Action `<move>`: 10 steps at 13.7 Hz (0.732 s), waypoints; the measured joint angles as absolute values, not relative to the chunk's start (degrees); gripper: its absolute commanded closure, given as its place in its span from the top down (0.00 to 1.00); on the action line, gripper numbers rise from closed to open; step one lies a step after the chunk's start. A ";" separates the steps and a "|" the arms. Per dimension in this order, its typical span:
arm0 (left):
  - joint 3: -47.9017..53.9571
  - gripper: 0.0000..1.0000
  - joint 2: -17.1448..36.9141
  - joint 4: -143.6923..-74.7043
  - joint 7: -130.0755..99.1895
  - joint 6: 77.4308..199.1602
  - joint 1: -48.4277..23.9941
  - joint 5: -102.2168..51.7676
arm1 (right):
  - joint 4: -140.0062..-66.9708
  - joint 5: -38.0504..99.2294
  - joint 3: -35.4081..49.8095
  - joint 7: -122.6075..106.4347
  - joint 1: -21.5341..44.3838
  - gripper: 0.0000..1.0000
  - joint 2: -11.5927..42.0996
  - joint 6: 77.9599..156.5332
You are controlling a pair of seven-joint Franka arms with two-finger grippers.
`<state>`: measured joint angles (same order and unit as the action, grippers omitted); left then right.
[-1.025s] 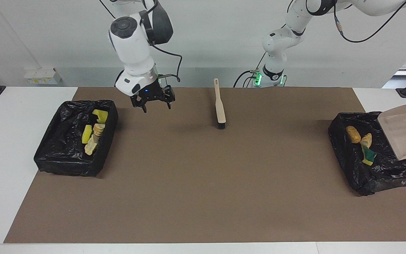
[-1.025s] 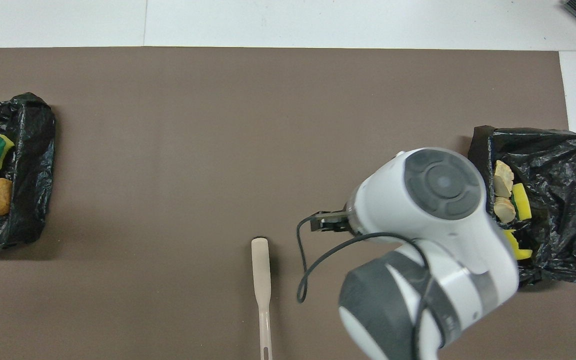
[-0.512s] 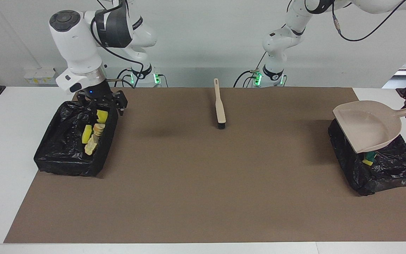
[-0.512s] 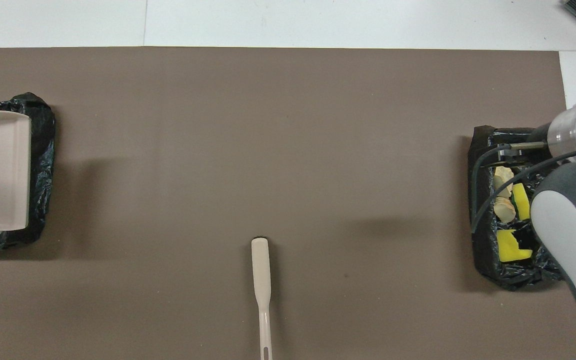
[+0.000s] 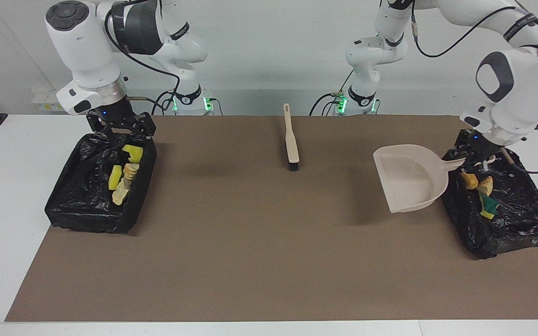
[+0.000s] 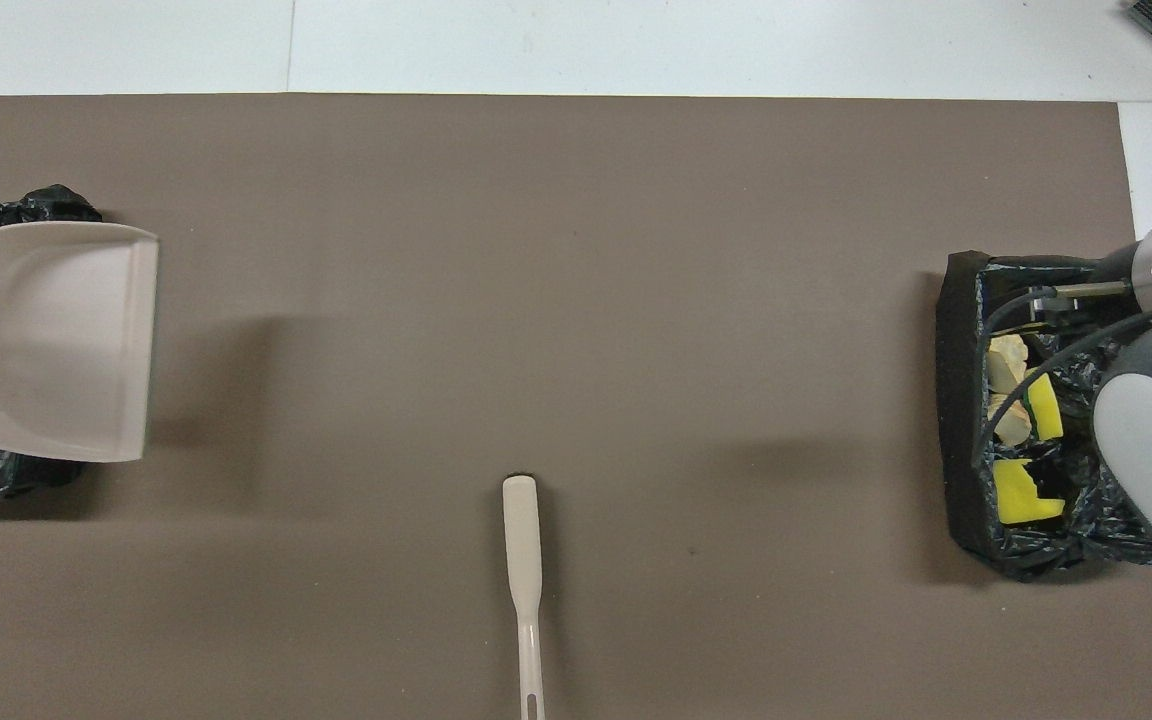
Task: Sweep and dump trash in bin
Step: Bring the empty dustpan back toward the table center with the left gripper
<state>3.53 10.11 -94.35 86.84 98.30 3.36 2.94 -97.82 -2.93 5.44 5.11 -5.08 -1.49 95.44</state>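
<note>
trash [image 5: 124, 177] in both black bins | left gripper [image 5: 477, 161] clenched on dustpan [image 5: 409, 184] handle, over trash [image 5: 481, 189] | right gripper [image 5: 122, 128] spread wide, just above its bin [image 5: 87, 205]

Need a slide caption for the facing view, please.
Left gripper holds the emptied dustpan beside one bin; trash lies in it.

The trash lies in two black-lined bins: yellow sponge pieces [image 5: 115, 177] and tan bread chunks [image 5: 131, 171] in the bin [image 5: 77, 205] at the tabletop's right-arm end; an orange chunk [image 5: 470, 180], a croissant piece [image 5: 485, 185] and a green-yellow sponge [image 5: 488, 207] in the bin [image 5: 516, 224] at the left-arm end.
</note>
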 measured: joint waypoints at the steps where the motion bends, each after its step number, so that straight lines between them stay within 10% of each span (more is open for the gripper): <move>1: 3.59 0.00 9.90 -95.69 79.20 98.99 0.04 2.72 | -97.75 -2.82 5.32 5.20 -5.11 1.00 -2.34 93.97; 10: 3.62 0.00 9.54 -102.00 20.52 107.65 -17.73 -5.49 | -97.66 -2.57 4.56 5.22 -5.83 1.00 -4.30 91.98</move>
<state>3.62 9.54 -102.00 20.52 107.65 -17.73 -5.49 -97.66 -2.57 4.56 5.22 -5.83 -4.30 91.98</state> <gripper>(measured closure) 0.683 0.000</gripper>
